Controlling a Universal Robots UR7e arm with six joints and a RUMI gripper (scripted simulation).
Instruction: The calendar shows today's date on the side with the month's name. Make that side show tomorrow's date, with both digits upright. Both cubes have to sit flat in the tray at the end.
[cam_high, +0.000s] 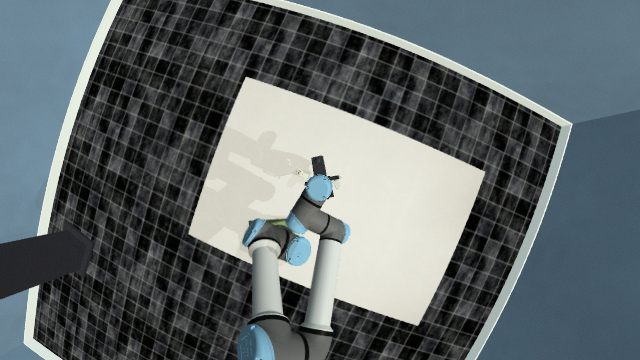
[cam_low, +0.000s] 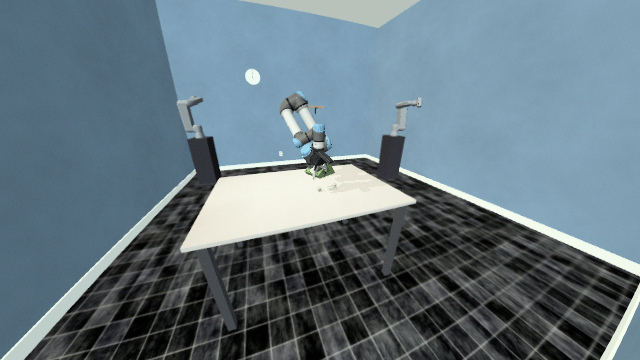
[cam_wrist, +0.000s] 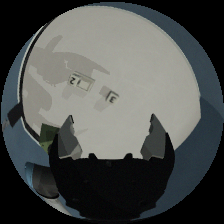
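Note:
The calendar tray (cam_wrist: 86, 84) (cam_low: 330, 189) lies on the table, upper left of the fingers in the wrist view. One pale cube (cam_wrist: 73, 80) (cam_low: 334, 185) sits in its left end with a 2 facing up; the rest of the tray holds no cube. The other cube (cam_wrist: 112, 97) (cam_low: 319, 189) lies on the table beside the tray, its upper face showing what looks like a turned 3. The side with the month's name cannot be read. My gripper (cam_wrist: 111, 115) (cam_low: 320, 173) is open and empty, above the table and short of the loose cube.
A green object (cam_wrist: 48, 136) (cam_low: 327, 171) stands by the arm's base, left of the gripper in the wrist view. The arm's shadow falls across the table (cam_high: 400, 200) around the tray. Two grey arms on dark pedestals (cam_low: 204, 160) (cam_low: 391, 156) stand beyond the table.

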